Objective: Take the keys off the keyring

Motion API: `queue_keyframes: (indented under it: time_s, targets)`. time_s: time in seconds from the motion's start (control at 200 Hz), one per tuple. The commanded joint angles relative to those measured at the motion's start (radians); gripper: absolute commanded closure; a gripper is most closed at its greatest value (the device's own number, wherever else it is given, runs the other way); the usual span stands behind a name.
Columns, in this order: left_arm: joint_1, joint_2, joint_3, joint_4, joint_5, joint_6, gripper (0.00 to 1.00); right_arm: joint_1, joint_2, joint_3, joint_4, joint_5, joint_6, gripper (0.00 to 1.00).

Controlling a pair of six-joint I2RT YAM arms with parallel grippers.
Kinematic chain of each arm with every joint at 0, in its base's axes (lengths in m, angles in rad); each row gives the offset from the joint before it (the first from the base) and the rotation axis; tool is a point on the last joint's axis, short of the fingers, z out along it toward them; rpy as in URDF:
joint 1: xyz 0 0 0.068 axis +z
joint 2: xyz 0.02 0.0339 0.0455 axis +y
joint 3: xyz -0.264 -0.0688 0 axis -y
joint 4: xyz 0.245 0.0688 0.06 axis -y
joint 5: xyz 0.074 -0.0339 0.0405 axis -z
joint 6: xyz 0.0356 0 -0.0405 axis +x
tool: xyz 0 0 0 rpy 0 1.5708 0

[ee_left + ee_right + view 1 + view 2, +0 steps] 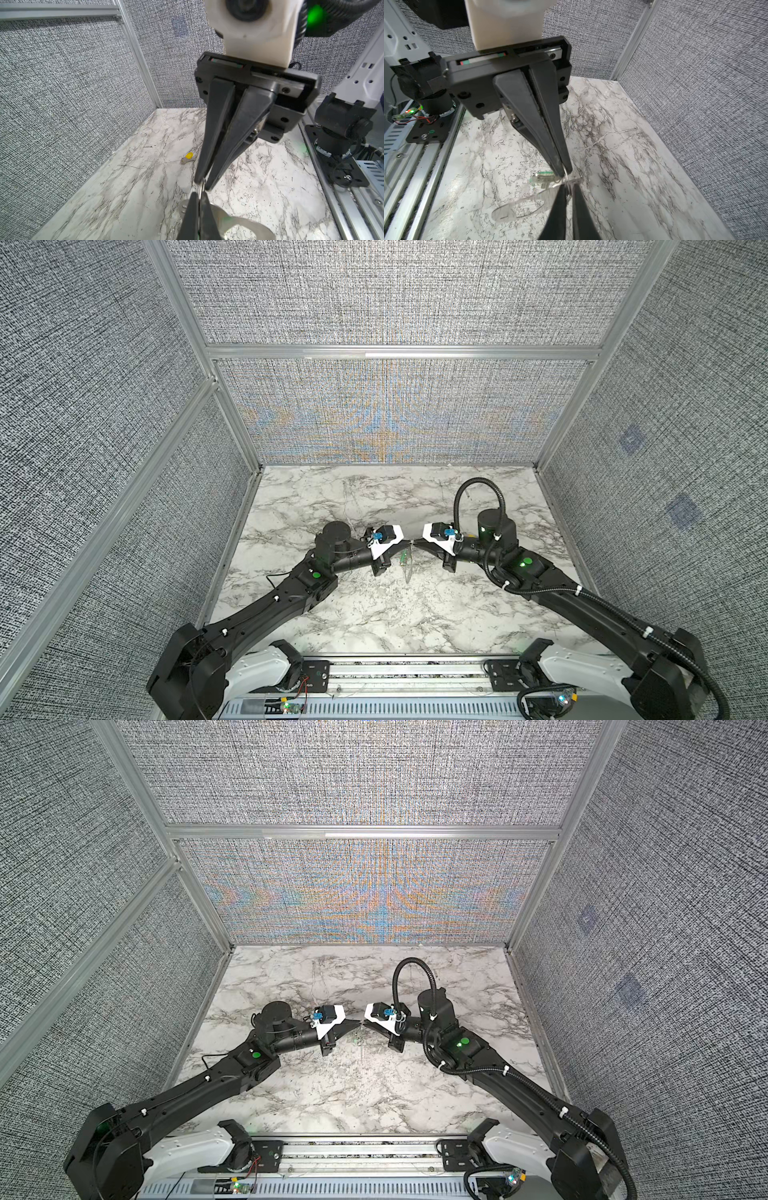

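Both grippers meet tip to tip above the marble table (374, 614). My left gripper (409, 542) (199, 195) is shut on a thin wire loop at the top of the keyring (239, 225) (517, 207), a flat grey metal holder with an oval slot that hangs below, blurred. My right gripper (416, 541) (568, 187) faces it, its jaws a narrow gap apart with the same wire loop between them. A key with a green tag (543, 178) (403, 560) hangs at the loop. A key with a yellow tag (188, 158) lies loose on the table beyond the right gripper.
Grey fabric walls with aluminium posts (232, 414) close in the table on three sides. A metal rail (407, 672) with both arm bases runs along the front edge. A black cable loop (478, 497) arches over the right arm.
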Motion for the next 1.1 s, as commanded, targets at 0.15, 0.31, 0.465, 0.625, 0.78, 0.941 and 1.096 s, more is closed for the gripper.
queue_keyframes:
  time_s: [0.15, 0.31, 0.465, 0.625, 0.78, 0.941, 1.096]
  targets:
    - [-0.002, 0.055, 0.165, -0.307, -0.062, 0.102, 1.00, 0.001, -0.047, 0.002, -0.040, 0.128, -0.074, 0.72]
    - [-0.002, 0.095, 0.249, -0.420, -0.052, 0.143, 1.00, 0.000, -0.024, 0.020, -0.057, 0.097, -0.072, 0.73]
    - [-0.002, 0.107, 0.287, -0.459, -0.035, 0.166, 1.00, 0.001, -0.003, 0.017, -0.023, 0.101, -0.027, 0.76]
    - [-0.002, 0.100, 0.284, -0.456, -0.009, 0.181, 1.00, 0.000, 0.029, -0.003, 0.054, 0.072, 0.040, 0.81]
    - [-0.002, 0.094, 0.280, -0.464, 0.002, 0.193, 1.00, -0.001, 0.031, -0.013, 0.072, 0.077, 0.046, 0.83]
    - [-0.003, 0.096, 0.288, -0.471, 0.016, 0.203, 1.00, -0.004, 0.032, -0.014, 0.070, 0.045, 0.045, 0.89]
    - [-0.002, 0.103, 0.296, -0.494, 0.026, 0.223, 1.00, -0.005, 0.036, -0.011, 0.059, 0.002, 0.045, 0.97]
